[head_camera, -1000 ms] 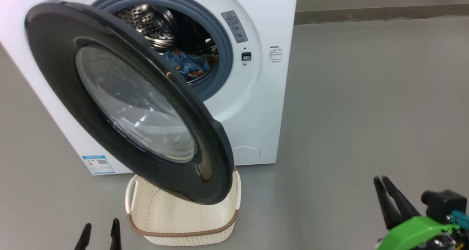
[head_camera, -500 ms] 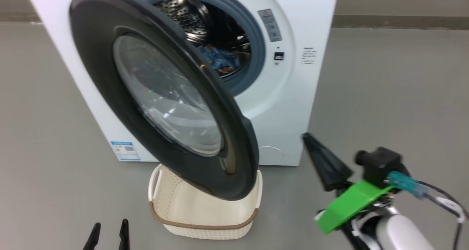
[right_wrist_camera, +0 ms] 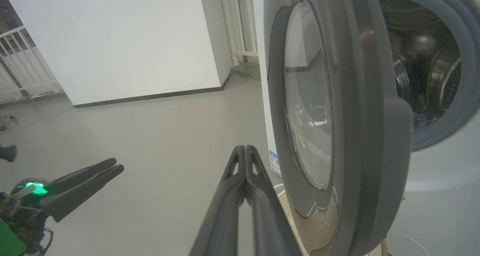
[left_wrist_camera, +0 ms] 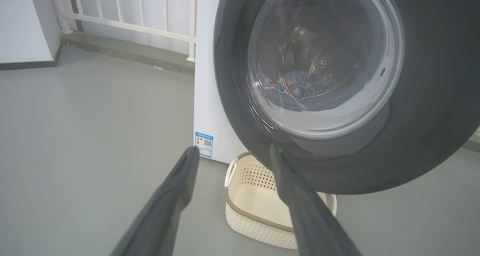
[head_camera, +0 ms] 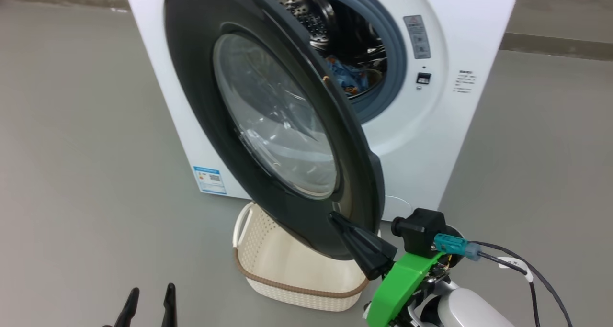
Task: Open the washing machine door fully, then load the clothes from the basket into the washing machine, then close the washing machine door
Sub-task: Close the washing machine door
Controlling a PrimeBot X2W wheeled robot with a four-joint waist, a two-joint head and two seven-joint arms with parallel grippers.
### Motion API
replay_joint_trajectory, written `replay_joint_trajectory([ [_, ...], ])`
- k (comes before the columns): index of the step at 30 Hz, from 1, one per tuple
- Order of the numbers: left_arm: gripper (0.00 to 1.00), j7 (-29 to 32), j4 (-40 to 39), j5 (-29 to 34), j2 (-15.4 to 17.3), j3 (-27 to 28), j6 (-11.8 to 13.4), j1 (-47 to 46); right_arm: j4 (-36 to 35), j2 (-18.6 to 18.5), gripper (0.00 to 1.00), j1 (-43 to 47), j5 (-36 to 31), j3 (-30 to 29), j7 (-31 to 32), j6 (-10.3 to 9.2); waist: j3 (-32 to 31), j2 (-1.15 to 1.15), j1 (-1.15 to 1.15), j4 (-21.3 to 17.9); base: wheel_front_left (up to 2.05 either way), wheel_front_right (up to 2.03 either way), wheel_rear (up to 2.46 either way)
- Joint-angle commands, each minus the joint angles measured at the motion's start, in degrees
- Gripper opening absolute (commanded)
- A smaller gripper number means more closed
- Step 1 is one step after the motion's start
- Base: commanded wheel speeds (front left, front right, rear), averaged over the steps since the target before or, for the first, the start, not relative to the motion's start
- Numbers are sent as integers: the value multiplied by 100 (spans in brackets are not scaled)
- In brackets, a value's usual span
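Since the earlier frame my right claw (head_camera: pixel 335 218) has come from the lower right up to the lower rim of the washing machine door (head_camera: pixel 206 102), and the whole head view has also shifted, because the camera turned. Its two fingers are pressed together and hold nothing. In the right wrist view this claw (right_wrist_camera: pixel 244 148) points beside the outer face of the door (right_wrist_camera: pixel 360 98); whether it touches the door, I cannot tell.

My left claw (head_camera: pixel 152 291) stays at the lower left with its fingers apart and nothing between them.

The door stands partly open in the centre of the frame. Behind it, in the upper middle, the clothes (head_camera: pixel 345 75) lie inside the drum of the washing machine (head_camera: pixel 479 25). The basket (head_camera: pixel 297 288) sits on the grey floor (head_camera: pixel 72 150) under the door's lower edge.

A blue label (head_camera: pixel 210 179) with a QR code is at the machine's lower corner. A grey sticker (head_camera: pixel 417 36) with a red warning triangle is beside the opening, and some small black lines of print (head_camera: pixel 465 81) are further right. All this writing is too small to read.
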Motion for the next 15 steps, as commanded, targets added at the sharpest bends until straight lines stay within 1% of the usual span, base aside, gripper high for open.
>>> replay_joint_trajectory([
  [1, 100, -27, -87, 47, 58, 160, -26, -363, 15, 63, 0, -285, 104, 128, -109, 25, 2, 0, 0, 125, 0, 0, 0],
  [15, 100, -40, 89, 30, -44, -30, -144, -580, 2201, 208, 0, -951, 831, 627, -726, 25, -17, 0, 0, 311, 0, 0, 0],
])
